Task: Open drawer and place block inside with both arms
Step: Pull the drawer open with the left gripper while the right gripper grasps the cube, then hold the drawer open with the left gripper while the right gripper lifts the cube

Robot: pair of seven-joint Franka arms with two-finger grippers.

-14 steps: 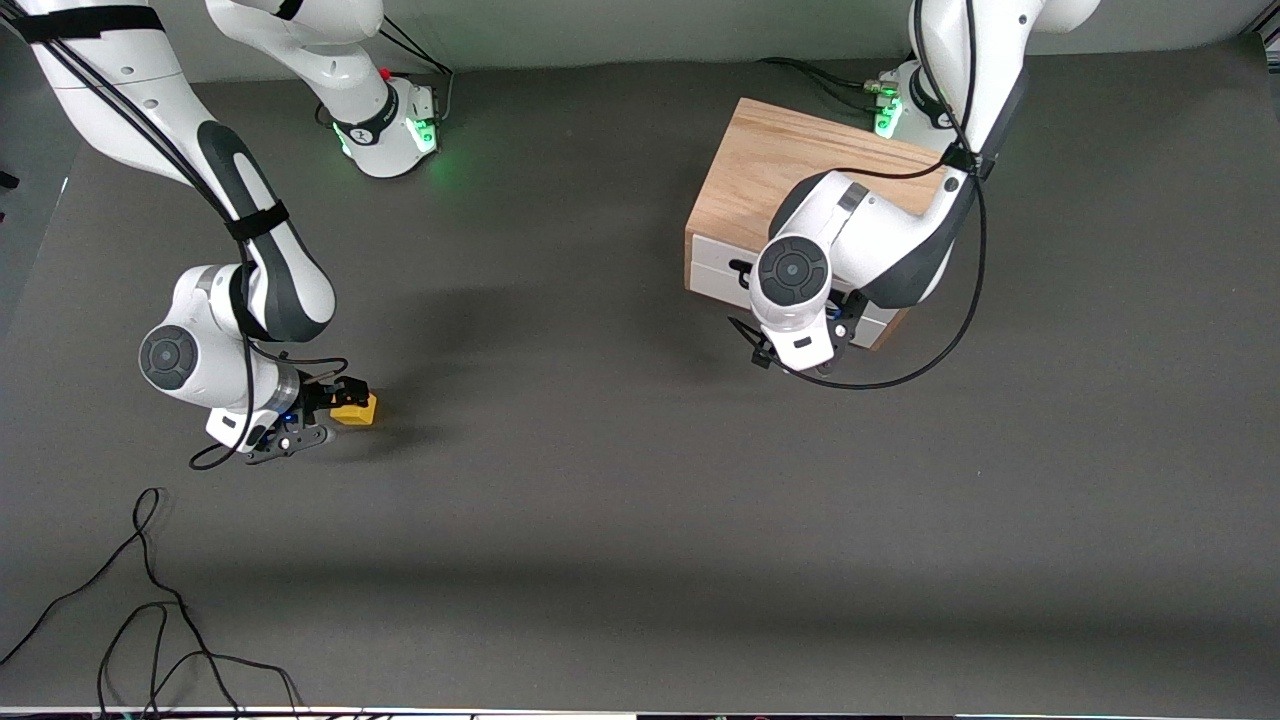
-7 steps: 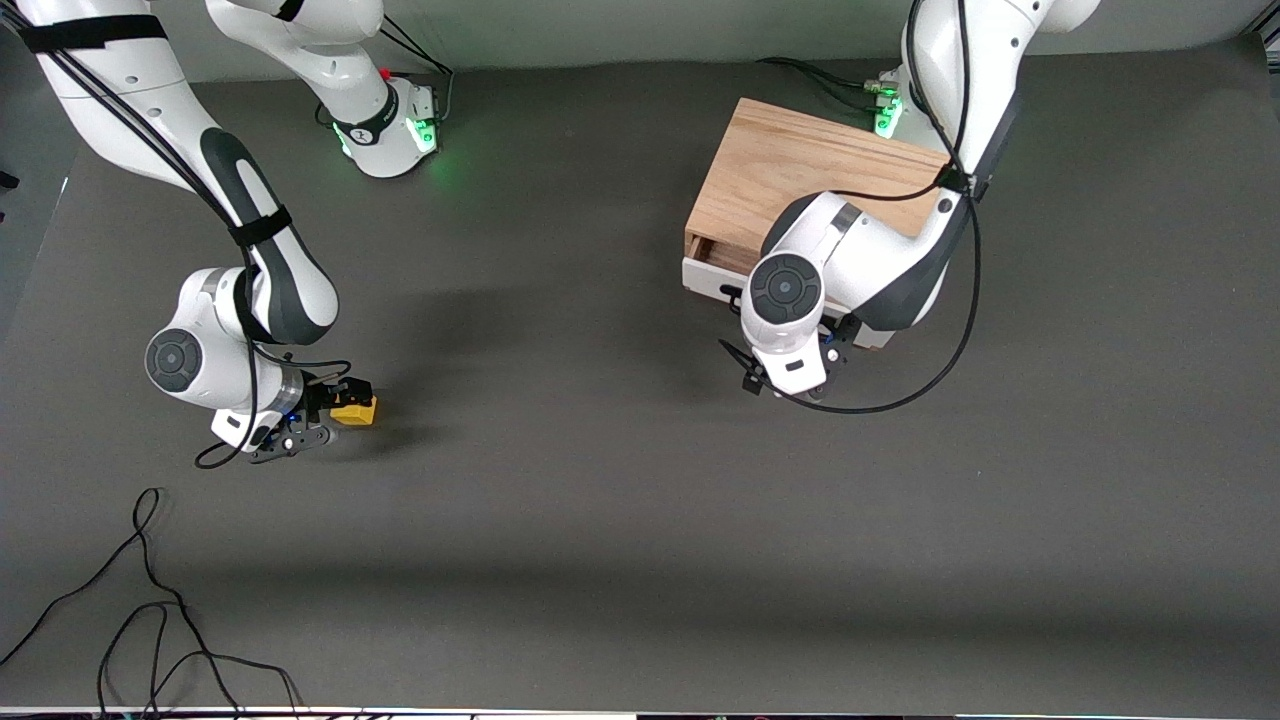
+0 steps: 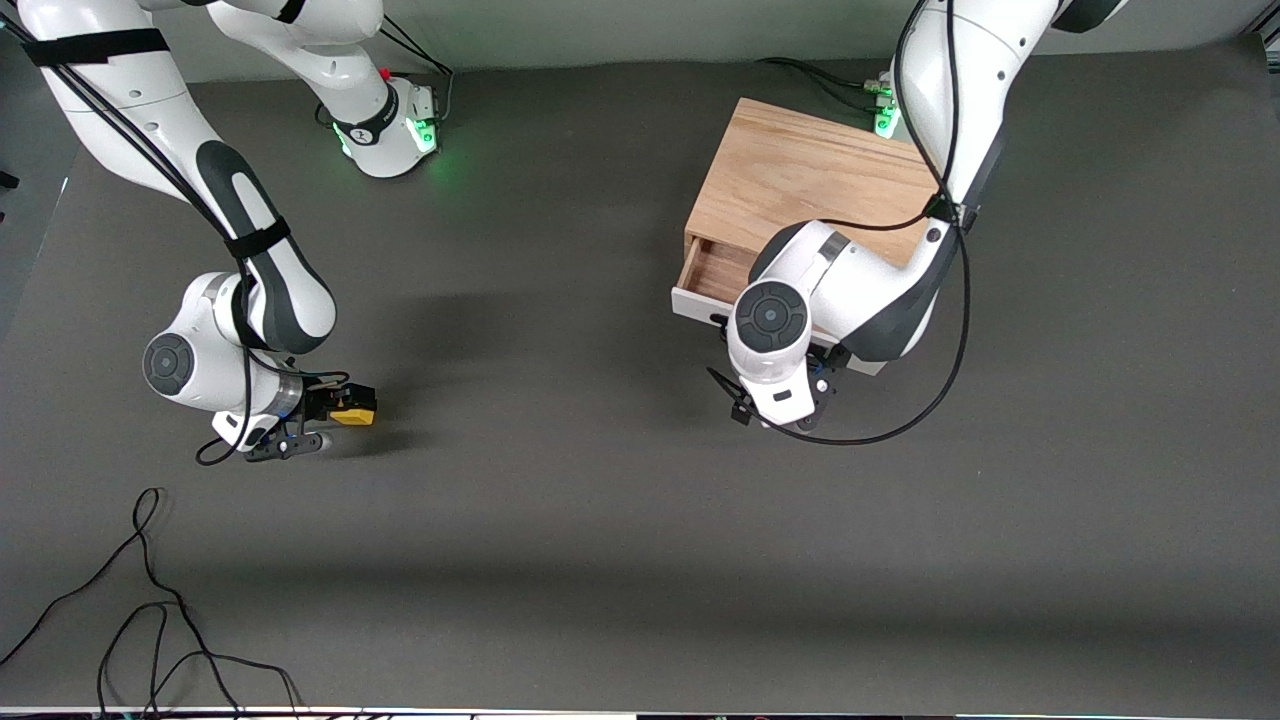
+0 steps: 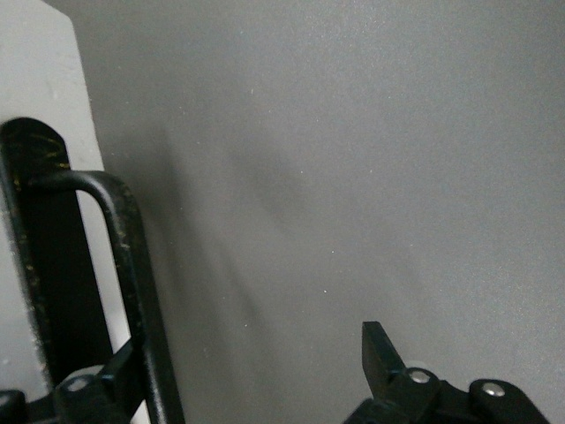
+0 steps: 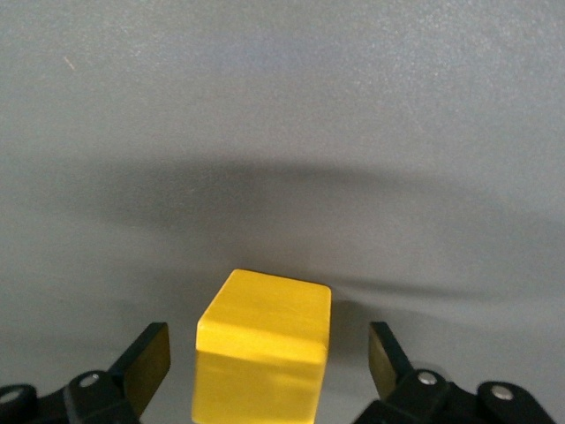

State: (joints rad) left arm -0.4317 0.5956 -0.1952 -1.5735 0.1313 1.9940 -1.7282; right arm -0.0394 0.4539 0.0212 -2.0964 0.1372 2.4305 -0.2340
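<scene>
The block (image 5: 262, 349), a small yellow cube, sits on the table (image 3: 600, 520) toward the right arm's end, well apart from the wooden box (image 3: 800, 175). The right hand (image 5: 265, 358) is lowered around it with its fingers (image 5: 146, 358) spread wide, a gap showing on either side of the cube, so nothing is gripped yet. My reading is that it straddles the block this way so a simple squeeze will catch two flat faces.

The drawer (image 3: 715, 280) is partly out of the box, its white front nearer the front camera and a strip of pale wood interior showing. The left hand (image 3: 790, 390) is at the black handle (image 4: 124, 291); one finger lies against the bar, but the hand is open, not clamped on it. The uncovered opening looks narrow, probably too tight for a drop yet.

Bare table lies between block and drawer, leaving room for the carry. Loose cables (image 3: 150, 610) lie near the front edge, clear of that route.
</scene>
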